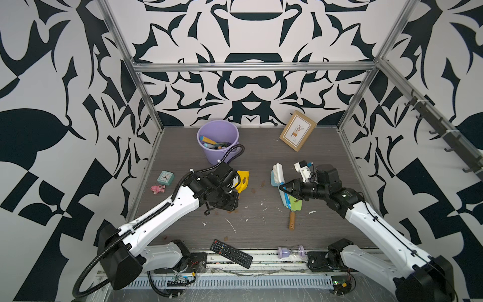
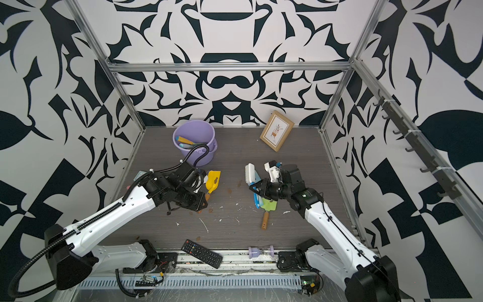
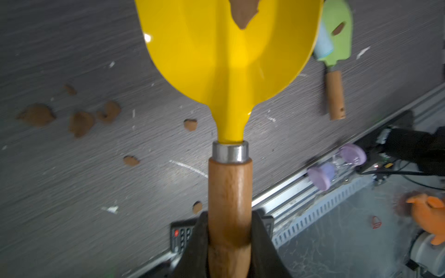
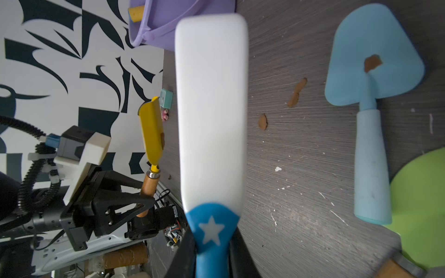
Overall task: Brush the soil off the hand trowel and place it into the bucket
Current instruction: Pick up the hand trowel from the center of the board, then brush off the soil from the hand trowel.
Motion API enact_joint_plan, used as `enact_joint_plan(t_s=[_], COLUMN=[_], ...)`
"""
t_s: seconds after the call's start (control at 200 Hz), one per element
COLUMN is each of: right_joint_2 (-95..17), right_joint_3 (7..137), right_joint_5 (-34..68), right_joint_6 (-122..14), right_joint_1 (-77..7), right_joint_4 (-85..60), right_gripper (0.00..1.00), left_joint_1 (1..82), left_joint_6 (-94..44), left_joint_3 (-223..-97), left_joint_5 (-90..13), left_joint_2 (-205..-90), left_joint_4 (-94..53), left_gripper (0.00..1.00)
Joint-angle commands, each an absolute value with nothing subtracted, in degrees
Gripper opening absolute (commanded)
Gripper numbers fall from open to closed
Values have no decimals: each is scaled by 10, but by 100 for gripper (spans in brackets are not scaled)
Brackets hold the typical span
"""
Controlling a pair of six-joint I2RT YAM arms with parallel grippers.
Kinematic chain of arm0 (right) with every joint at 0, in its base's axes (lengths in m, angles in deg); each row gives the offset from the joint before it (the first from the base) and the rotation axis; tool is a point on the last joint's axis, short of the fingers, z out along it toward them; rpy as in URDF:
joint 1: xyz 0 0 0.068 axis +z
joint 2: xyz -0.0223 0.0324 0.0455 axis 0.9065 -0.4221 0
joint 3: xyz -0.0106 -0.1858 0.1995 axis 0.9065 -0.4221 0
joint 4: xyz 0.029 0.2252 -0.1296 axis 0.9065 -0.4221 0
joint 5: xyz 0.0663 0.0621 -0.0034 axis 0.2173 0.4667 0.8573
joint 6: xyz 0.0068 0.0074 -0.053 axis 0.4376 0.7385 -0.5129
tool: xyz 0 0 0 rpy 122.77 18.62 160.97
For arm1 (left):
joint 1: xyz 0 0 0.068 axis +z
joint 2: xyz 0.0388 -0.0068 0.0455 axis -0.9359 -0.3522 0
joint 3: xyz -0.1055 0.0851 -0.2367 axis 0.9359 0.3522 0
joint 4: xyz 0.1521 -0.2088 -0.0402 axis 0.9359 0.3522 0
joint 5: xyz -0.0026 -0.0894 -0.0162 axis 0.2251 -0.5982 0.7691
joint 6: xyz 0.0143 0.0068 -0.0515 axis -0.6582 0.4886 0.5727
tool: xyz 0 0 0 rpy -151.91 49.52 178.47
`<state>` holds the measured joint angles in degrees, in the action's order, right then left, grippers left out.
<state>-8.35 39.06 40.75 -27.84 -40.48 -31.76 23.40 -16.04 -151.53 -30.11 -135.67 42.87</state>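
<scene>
My left gripper (image 3: pixel 230 223) is shut on the wooden handle of a yellow hand trowel (image 1: pixel 243 179), held off the table with its blade towards the middle. A brown clump of soil (image 3: pixel 244 14) sticks to the blade. More soil crumbs (image 3: pixel 80 122) lie on the table below. My right gripper (image 4: pixel 212 238) is shut on the blue handle of a white brush (image 1: pixel 277 174), to the right of the trowel and apart from it. The lilac bucket (image 1: pixel 211 154) stands at the back left, behind my left arm, with tool handles inside.
A blue trowel (image 4: pixel 372 60) and a green trowel (image 1: pixel 296 206), each with a soil spot, lie under my right gripper. A picture frame (image 1: pixel 298 130) leans at the back right. A clock (image 1: pixel 165 177) and pink toy (image 1: pixel 158 188) sit left; a remote (image 1: pixel 231 253) and hourglass (image 1: pixel 290 252) lie in front.
</scene>
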Motion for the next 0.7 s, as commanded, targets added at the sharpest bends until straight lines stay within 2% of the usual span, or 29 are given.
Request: enact_joint_plan(t_s=[0.0,0.3,0.695], right_joint_2=[-103,-221,-311], right_joint_3=[469,537,590], right_joint_5=[376,358,366], right_joint_6=[-321,-331,-329], right_joint_1=[-351,-209,-153], right_joint_4=[-368,-406,-346], right_gripper=[0,0,0], left_joint_1=[238,237,224], left_joint_6=[-183,-200,-191], left_joint_3=[-1560,-1615,-1593], left_joint_5=[-238,-194,-202], left_joint_2=[-1403,-1440,-1439], left_joint_4=[597,663,626], left_gripper=[0,0,0])
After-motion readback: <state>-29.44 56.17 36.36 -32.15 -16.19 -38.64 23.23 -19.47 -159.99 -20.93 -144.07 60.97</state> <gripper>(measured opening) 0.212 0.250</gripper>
